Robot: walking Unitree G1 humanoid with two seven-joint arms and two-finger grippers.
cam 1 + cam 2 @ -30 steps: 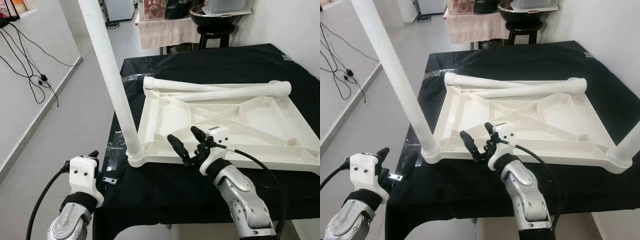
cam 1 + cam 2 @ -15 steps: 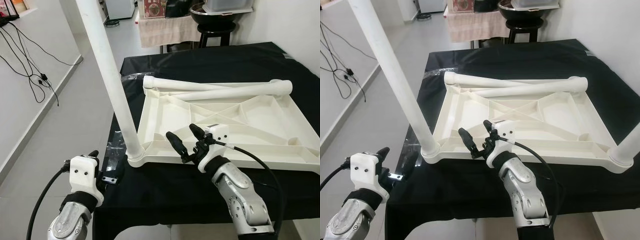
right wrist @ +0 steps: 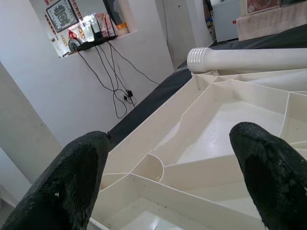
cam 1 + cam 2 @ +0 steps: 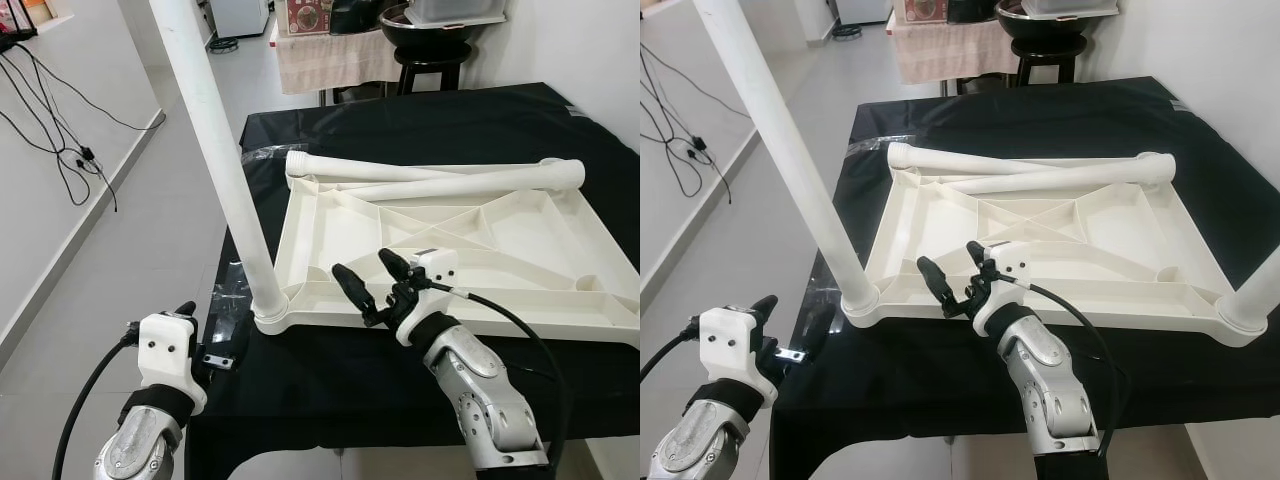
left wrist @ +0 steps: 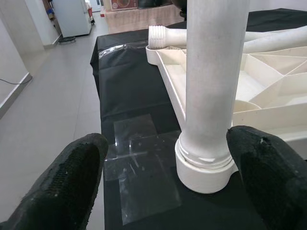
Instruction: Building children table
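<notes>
While two legs [image 4: 790, 170] stand fitted at the upturned tabletop's [image 4: 1040, 240] near corners, two loose legs [image 4: 1040, 172] lie along its far edge, unfitted; right gripper [image 4: 958, 275] spread, empty, over near edge.

Right hand [image 4: 366, 285] edged slightly left along tabletop [image 4: 470, 230] near rim.

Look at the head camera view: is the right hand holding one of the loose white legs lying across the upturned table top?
No. The right hand is open over the near rim of the table top, while both loose legs lie at its far edge.
</notes>
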